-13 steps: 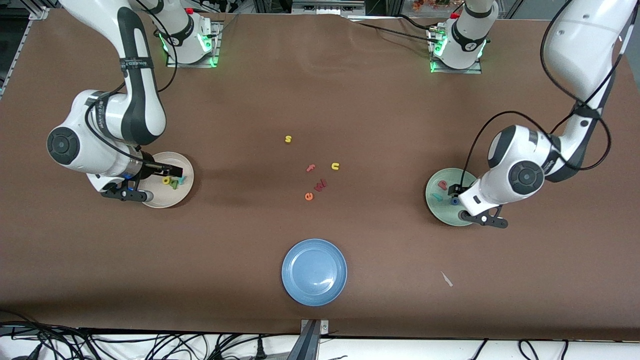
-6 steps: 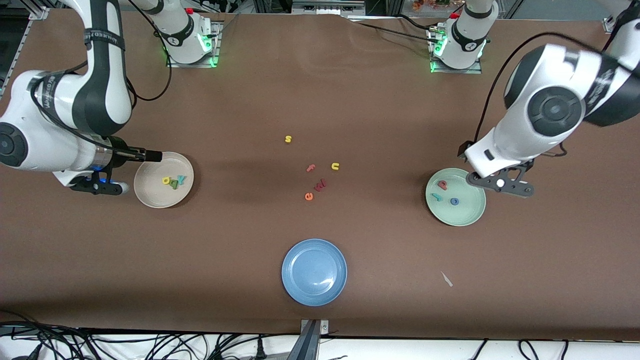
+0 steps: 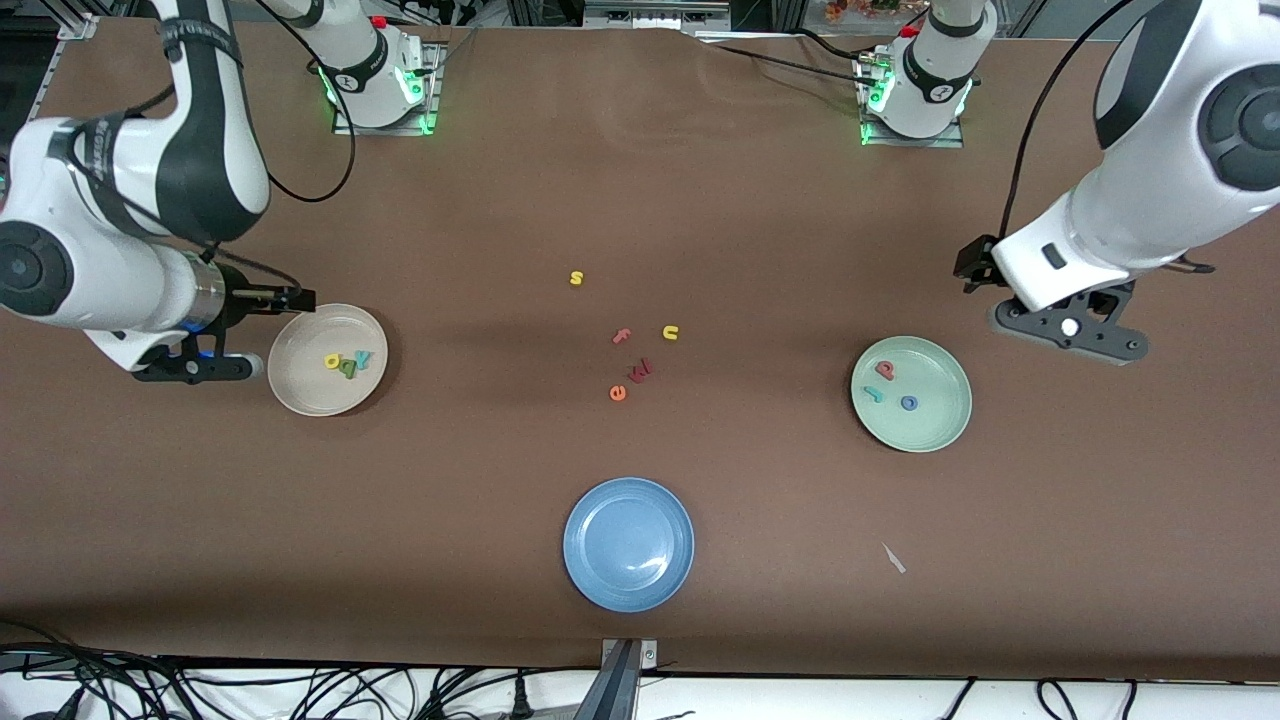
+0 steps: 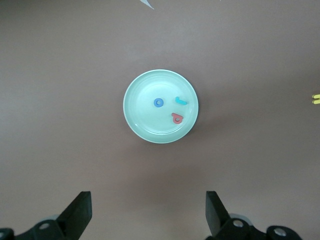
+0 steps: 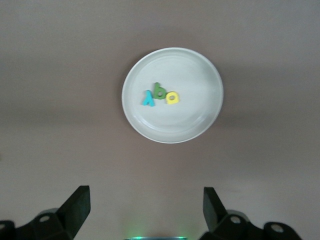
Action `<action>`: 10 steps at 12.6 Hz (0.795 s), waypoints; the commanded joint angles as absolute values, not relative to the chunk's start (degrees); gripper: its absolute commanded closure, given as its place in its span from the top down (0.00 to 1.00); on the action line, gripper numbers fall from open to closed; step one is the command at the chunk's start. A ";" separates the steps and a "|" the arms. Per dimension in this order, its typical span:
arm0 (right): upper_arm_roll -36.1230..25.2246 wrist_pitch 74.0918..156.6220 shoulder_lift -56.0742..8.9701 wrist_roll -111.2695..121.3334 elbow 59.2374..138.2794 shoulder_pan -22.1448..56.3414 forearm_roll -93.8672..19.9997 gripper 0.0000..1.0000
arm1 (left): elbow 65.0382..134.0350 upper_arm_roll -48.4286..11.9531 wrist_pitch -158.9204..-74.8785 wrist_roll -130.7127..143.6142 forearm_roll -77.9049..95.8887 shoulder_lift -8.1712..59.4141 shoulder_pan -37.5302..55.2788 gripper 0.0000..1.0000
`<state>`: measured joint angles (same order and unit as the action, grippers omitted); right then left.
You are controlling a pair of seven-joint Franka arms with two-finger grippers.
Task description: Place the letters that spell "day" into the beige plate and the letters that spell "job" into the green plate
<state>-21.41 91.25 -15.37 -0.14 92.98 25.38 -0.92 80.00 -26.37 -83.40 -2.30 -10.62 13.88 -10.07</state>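
Front view | day letters lie in beige plate near tabletop's right-arm edge; job letters in green plate near left-arm edge | sorting looks finished, hence left claw and right claw hover wide open, empty.

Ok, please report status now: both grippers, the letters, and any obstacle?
Left gripper open, empty. Right gripper open, empty. "day" letters in beige plate; "job" letters in green plate. Nothing in the way.
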 commanded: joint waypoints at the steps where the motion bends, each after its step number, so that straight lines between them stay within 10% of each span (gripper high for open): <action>1: -11.70 91.05 -8.28 -0.62 93.87 14.36 1.85 1.00 | 80.59 -13.32 -82.97 -7.20 -3.72 10.03 -2.84 1.00; 5: -11.60 92.20 -5.28 0.79 93.69 11.08 0.09 1.00 | 95.07 -4.75 -97.18 -6.33 -2.02 -0.95 2.29 1.00; 10: -11.34 88.87 -4.92 1.14 92.73 10.11 -2.45 1.00 | 94.83 -1.32 -92.74 -6.15 4.22 -0.79 1.58 1.00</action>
<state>-12.63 90.59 -5.88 0.51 92.99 11.54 -0.36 93.50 -2.13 -94.12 -5.92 2.75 0.67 1.28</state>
